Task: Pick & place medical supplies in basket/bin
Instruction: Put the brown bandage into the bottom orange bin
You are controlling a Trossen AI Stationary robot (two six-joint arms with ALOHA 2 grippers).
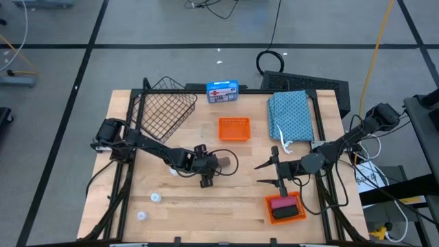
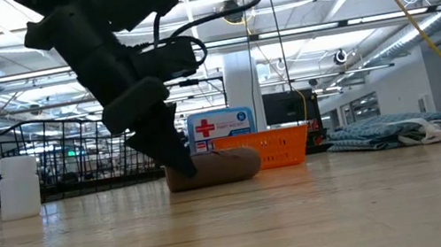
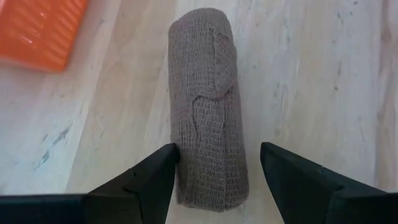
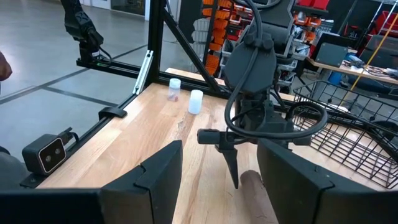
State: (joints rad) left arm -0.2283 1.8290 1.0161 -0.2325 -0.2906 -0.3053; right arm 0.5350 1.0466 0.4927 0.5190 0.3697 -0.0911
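Left gripper (image 3: pixel 214 171) down at mid-table, fingers (image 3: pixel 155 180) apart astride the brown roll (image 3: pixel 205 99) lying flat on the wood, one finger touching it, orange tray (image 1: pixel 234 128) near, wire basket (image 1: pixel 162 108) beyond; right gripper (image 1: pixel 269 173) open, waiting beside.

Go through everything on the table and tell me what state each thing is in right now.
brown gauze roll: lying on its side on the table, between the left claw's fingers
left claw: open, down astride the roll
right claw: open, empty, above the table
wire basket: upright, nothing visible inside
orange tray: empty
second orange tray: holds pink and black rolls
teal cloth: folded flat
white vials: loose on the table
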